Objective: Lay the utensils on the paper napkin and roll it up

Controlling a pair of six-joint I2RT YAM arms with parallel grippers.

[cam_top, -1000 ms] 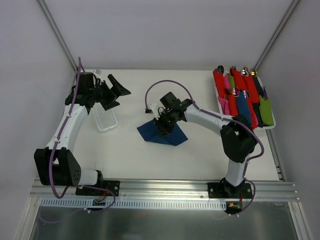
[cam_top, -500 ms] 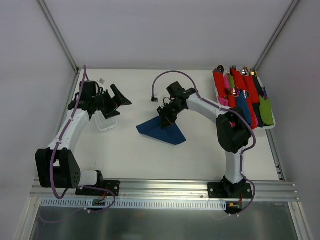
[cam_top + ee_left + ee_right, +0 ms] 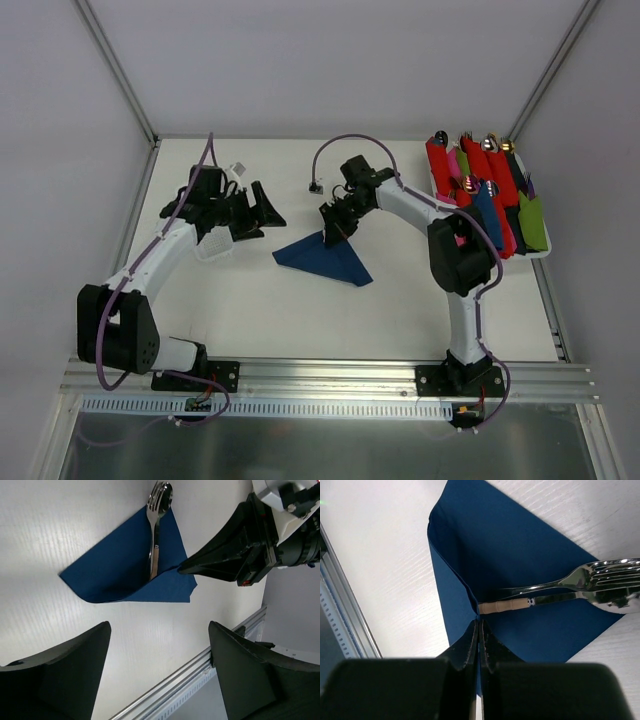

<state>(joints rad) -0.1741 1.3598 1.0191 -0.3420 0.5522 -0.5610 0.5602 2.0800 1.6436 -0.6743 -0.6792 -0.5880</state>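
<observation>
The dark blue paper napkin (image 3: 325,260) lies mid-table, one side folded up. It also shows in the left wrist view (image 3: 125,572) and the right wrist view (image 3: 520,540). The two utensils, a fork (image 3: 590,575) and a spoon (image 3: 612,602) with a tan handle (image 3: 502,606), lie side by side on it, heads past its edge (image 3: 159,497). My right gripper (image 3: 479,626) is shut on the napkin's lifted edge, right at the handle ends (image 3: 335,228). My left gripper (image 3: 265,205) is open and empty, left of the napkin, its fingers (image 3: 55,670) wide apart.
A white mesh basket (image 3: 213,243) sits under my left arm. A white tray (image 3: 530,256) at the back right holds several red, pink, green and blue rolls (image 3: 470,160). The aluminium rail (image 3: 200,672) runs along the near table edge.
My right gripper has drawn the napkin's edge toward the back, folding it against the utensils. My left arm has swung right, closer to the napkin.
</observation>
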